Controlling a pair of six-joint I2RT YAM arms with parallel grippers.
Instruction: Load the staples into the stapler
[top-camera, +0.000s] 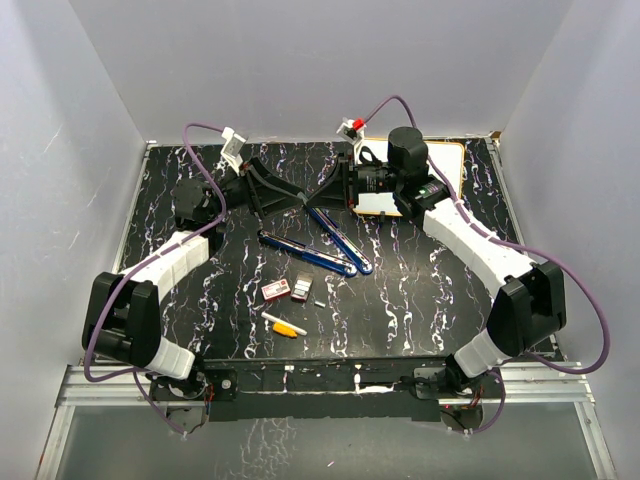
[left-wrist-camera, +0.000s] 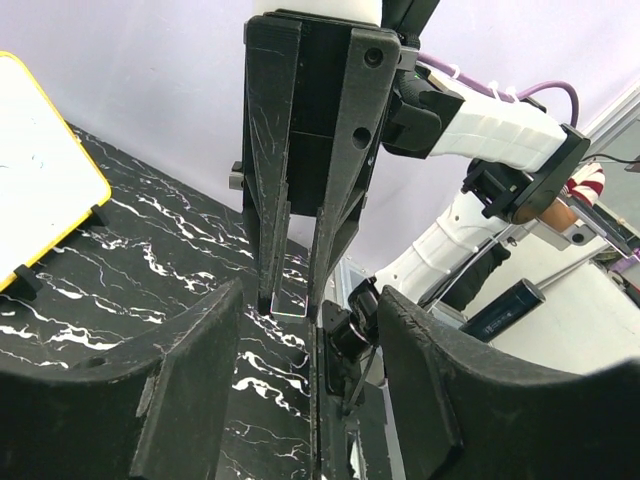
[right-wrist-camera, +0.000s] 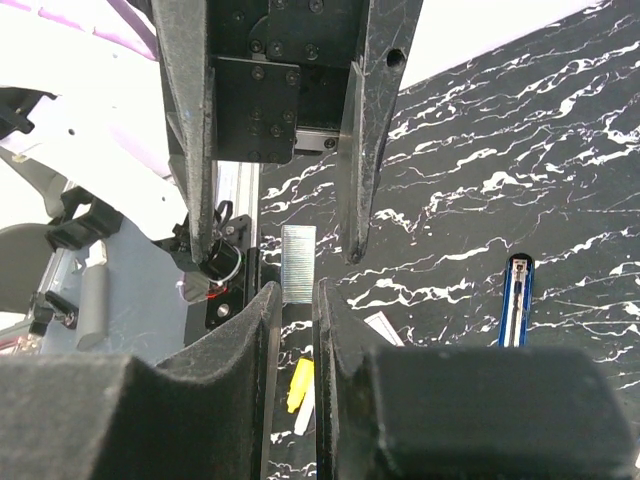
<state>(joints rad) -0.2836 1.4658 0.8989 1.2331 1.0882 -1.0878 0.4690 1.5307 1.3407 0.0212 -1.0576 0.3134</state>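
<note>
Jaws of my right gripper (right-wrist-camera: 296, 292) pinch the staple strip (right-wrist-camera: 298, 250); my left gripper (right-wrist-camera: 278, 264), half open astride it, must close squarely.

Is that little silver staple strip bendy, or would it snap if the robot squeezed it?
Probably stiff: the staple strip sticks straight out from the jaws of the right gripper without drooping. It looks thin and small, so it is likely very light. Its fine ridges suggest many staples stuck together, so a hard twist might snap it.

A yellow-and-white marker (top-camera: 283, 324) lies toward the near edge of the marbled tabletop (top-camera: 430, 290). A yellow-edged whiteboard (top-camera: 450, 163) sits far right.
</note>
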